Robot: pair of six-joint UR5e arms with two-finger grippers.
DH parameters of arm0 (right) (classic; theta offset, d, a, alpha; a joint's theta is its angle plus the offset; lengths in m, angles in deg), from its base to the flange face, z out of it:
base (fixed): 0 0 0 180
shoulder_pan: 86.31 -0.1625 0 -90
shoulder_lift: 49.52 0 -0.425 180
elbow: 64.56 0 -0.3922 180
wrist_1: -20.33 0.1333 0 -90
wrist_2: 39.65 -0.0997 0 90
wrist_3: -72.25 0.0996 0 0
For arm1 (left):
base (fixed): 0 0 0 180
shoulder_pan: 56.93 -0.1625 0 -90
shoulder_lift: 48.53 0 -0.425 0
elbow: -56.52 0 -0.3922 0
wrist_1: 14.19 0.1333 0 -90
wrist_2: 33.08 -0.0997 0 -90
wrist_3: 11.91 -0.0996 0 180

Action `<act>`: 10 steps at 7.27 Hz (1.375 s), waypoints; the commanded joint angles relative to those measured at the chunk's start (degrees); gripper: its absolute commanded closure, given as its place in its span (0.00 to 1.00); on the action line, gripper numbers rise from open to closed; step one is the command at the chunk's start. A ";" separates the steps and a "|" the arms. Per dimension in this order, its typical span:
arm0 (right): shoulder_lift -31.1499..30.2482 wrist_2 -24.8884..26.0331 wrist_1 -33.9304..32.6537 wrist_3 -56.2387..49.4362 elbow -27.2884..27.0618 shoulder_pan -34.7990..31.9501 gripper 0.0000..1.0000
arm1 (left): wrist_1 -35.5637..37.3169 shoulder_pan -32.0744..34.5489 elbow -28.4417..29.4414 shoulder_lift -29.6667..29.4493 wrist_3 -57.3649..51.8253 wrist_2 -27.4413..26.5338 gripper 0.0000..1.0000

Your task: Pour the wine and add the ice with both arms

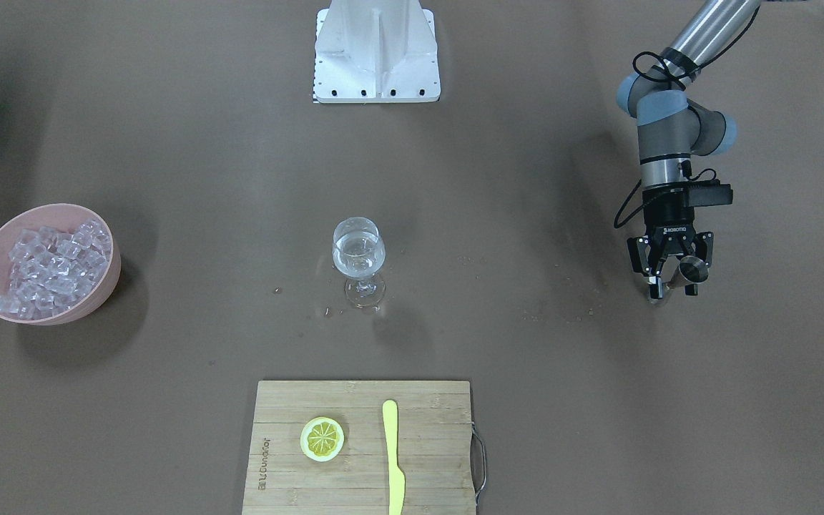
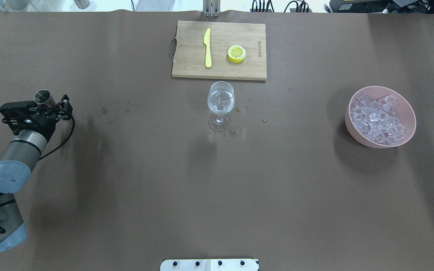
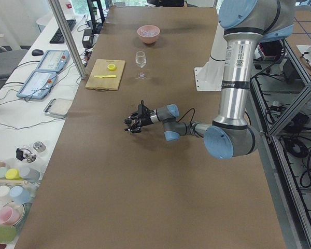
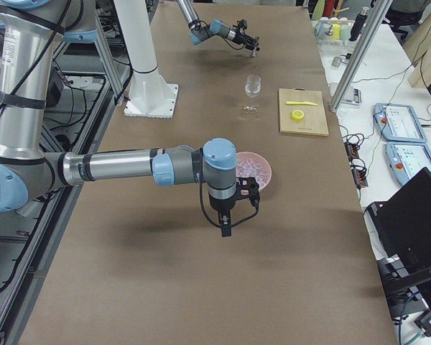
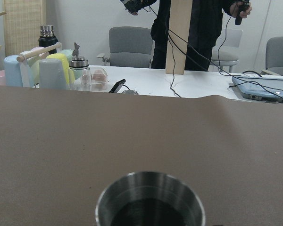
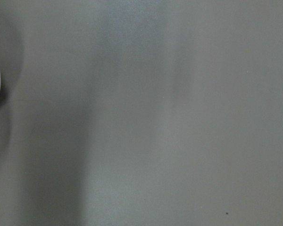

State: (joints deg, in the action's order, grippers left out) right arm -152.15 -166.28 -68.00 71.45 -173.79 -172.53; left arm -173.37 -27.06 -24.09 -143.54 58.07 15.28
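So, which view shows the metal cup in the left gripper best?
The left wrist view: the metal cup is close, rim and inside plain. Front-facing and overhead show it small in the left gripper; side views barely show it.

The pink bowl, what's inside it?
The bowl holds a heap of clear ice cubes. The heap covers the bowl's bottom, so anything under it cannot be seen.

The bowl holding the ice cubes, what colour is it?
Pale pink; the bowl shows best in the overhead exterior view.
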 commanded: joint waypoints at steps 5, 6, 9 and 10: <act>-0.29 -0.28 0.00 0.00 -0.10 0.00 0.00 | -1.75 0.10 2.56 0.79 -0.02 0.07 0.83; -0.29 -0.28 0.00 0.00 -0.10 0.00 0.00 | -1.83 0.10 2.12 0.80 -0.02 0.07 1.00; -0.21 -0.28 0.00 0.09 -0.18 0.00 0.00 | -5.78 3.33 -1.30 0.80 -12.28 6.28 1.00; -0.21 -0.28 0.00 0.09 -0.18 0.00 0.00 | -5.88 5.52 -2.88 0.71 -19.20 12.23 1.00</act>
State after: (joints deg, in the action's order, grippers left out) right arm -152.36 -166.56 -68.00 71.53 -173.98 -172.53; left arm -178.65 -23.90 -25.26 -142.75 46.43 21.77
